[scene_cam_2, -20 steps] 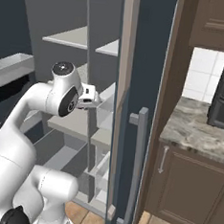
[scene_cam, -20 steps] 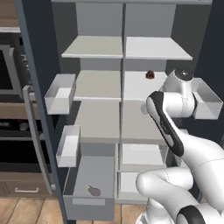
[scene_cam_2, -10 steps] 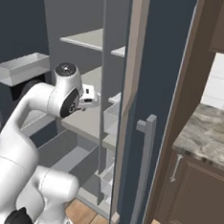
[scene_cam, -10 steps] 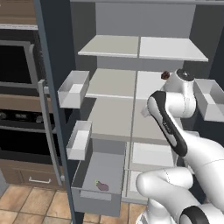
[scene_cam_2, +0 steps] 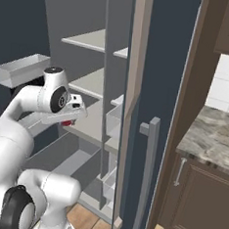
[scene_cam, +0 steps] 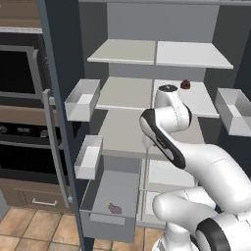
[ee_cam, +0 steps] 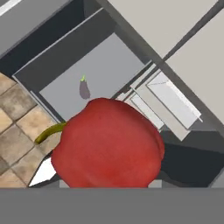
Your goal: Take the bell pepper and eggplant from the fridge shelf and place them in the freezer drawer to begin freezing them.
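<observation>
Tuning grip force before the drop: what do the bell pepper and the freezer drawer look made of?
Bell pepper: glossy, waxy red skin with soft highlights and a green stem; it reads as fresh produce.
Freezer drawer: matte, uniform grey walls and floor, no shine or grain; probably plastic, though painted metal can't be ruled out.

One pepper (ee_cam: 107,144) is showing, red. One eggplant (scene_cam: 115,209) is lying in the one open drawer (scene_cam: 98,216). One maroon round thing (scene_cam: 185,85) is sitting on a shelf (scene_cam: 206,100). Two bins (scene_cam: 82,99) are hanging on the left door, two (scene_cam: 235,112) at right.
</observation>
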Robot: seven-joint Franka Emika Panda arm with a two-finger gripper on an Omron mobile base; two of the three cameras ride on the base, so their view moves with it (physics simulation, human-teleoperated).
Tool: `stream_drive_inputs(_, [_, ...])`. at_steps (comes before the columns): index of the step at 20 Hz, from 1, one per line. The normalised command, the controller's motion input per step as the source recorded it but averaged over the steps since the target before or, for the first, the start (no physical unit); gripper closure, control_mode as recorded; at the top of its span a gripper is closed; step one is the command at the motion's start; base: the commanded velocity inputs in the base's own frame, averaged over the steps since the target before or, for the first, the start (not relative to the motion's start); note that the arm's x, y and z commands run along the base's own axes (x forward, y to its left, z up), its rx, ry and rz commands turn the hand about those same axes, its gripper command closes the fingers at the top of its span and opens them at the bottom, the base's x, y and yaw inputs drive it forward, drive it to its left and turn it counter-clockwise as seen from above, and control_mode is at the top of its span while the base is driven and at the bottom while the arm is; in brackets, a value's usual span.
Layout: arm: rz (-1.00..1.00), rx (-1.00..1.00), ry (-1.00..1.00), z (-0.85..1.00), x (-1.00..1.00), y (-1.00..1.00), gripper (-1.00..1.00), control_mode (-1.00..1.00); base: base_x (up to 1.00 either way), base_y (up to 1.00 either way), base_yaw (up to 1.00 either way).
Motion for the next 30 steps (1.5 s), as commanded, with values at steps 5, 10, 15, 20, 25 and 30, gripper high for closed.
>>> stream_drive_inputs(5, [0.01, -0.01, 0.22, -0.78, 0.02, 0.32, 1.00, -1.00, 0.00, 0.00, 0.00])
stream_drive_inputs(10, [0.01, 0.10, 0.17, -0.94, 0.11, 0.29, 1.00, -1.00, 0.00, 0.00, 0.00])
stream_drive_inputs(15, [0.00, 0.15, 0.11, -0.95, 0.31, 0.33, 1.00, -1.00, 0.00, 0.00, 0.00])
stream_drive_inputs(20, [0.01, 0.06, 0.10, -0.82, 0.45, 0.43, 1.00, -1.00, 0.00, 0.00, 0.00])
stream_drive_inputs(25, [0.00, 0.00, 0.06, -0.65, 0.43, 0.19, 1.00, -1.00, 0.00, 0.00, 0.00])
stream_drive_inputs(30, [0.00, 0.00, 0.05, -0.65, 0.34, 0.15, 1.00, -1.00, 0.00, 0.00, 0.00])
